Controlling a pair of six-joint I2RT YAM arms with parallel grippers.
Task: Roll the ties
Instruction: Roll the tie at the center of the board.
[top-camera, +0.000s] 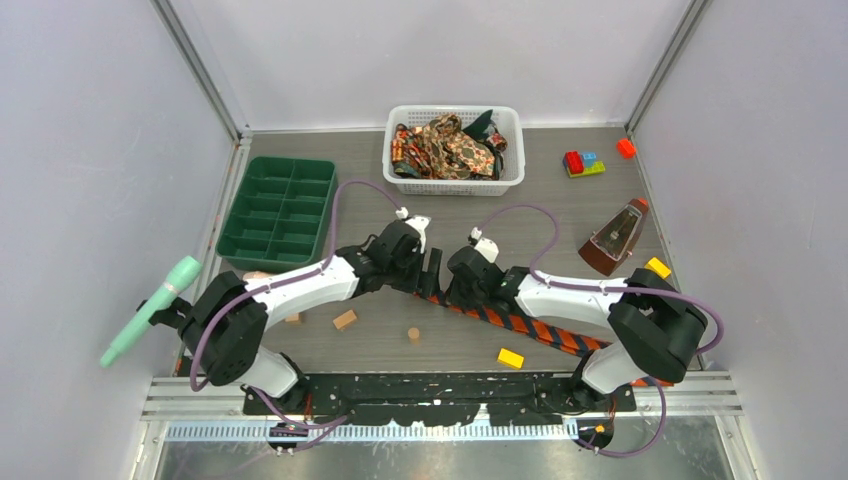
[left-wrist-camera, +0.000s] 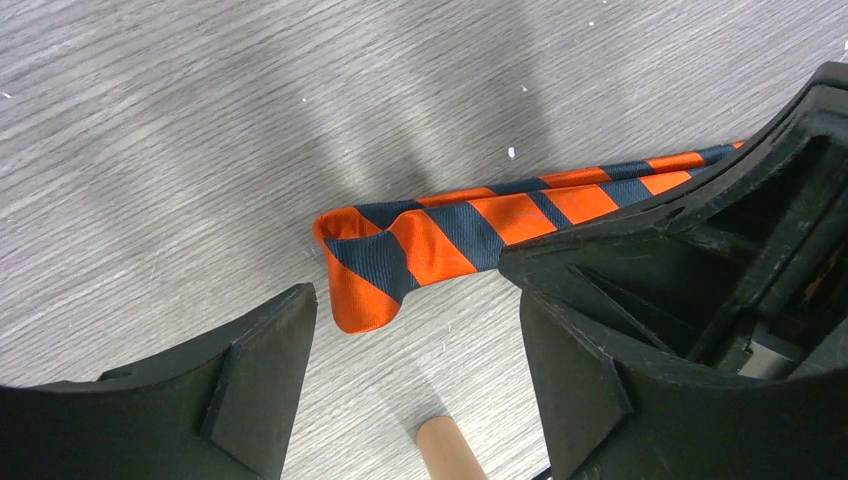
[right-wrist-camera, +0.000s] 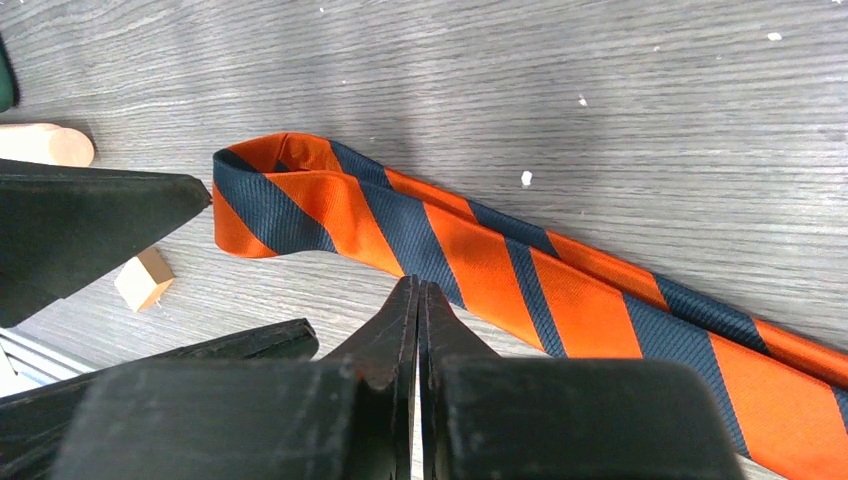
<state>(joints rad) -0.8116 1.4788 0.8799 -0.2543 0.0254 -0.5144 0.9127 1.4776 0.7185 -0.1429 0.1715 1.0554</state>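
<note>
Honestly I'm not spotting any readable text, label, brand or number in any of the views. Nothing legible is showing up on the striped tie (right-wrist-camera: 480, 260), the white basket (top-camera: 455, 185) or the green tray (top-camera: 280, 212).

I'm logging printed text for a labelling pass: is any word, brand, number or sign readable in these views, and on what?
No text can be read in any view.
Striped tie: stripes only, no label showing.
Metronome: any marks on its face are too small to read.
White basket, green tray, toy bricks: no print visible.
</note>
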